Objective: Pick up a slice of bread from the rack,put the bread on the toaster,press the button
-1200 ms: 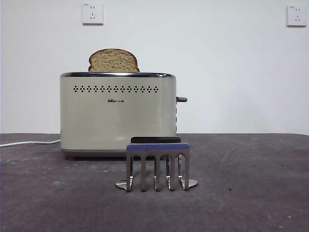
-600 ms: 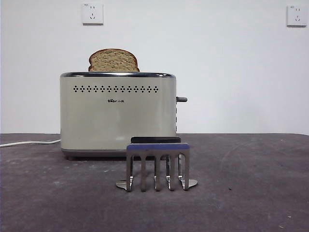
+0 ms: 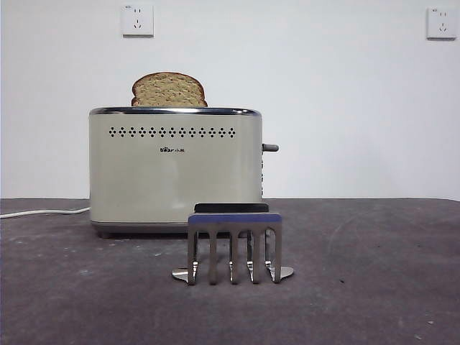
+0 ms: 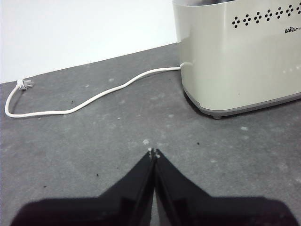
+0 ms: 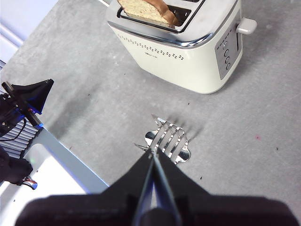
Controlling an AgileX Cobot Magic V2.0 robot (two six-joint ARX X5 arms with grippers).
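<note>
The slice of bread [image 3: 169, 90] stands upright in the toaster [image 3: 176, 172], its domed top showing above the chrome rim; the right wrist view shows the slice of bread [image 5: 146, 11] in a slot of the toaster [image 5: 181, 49]. The button [image 3: 270, 147] sticks out of the toaster's narrow right end, and the button [image 5: 247, 26] appears again from above. The rack [image 3: 235, 244] stands empty in front of the toaster. My right gripper [image 5: 153, 155] is shut, high above the rack [image 5: 168, 141]. Low over the table, my left gripper [image 4: 153, 152] is shut beside the toaster [image 4: 240, 56].
A white power cord [image 4: 89, 99] trails across the grey table from the toaster to a loose plug [image 4: 22, 84]. In the right wrist view, the other arm's black gripper [image 5: 29, 94] and a white table edge [image 5: 56, 155] show at the side.
</note>
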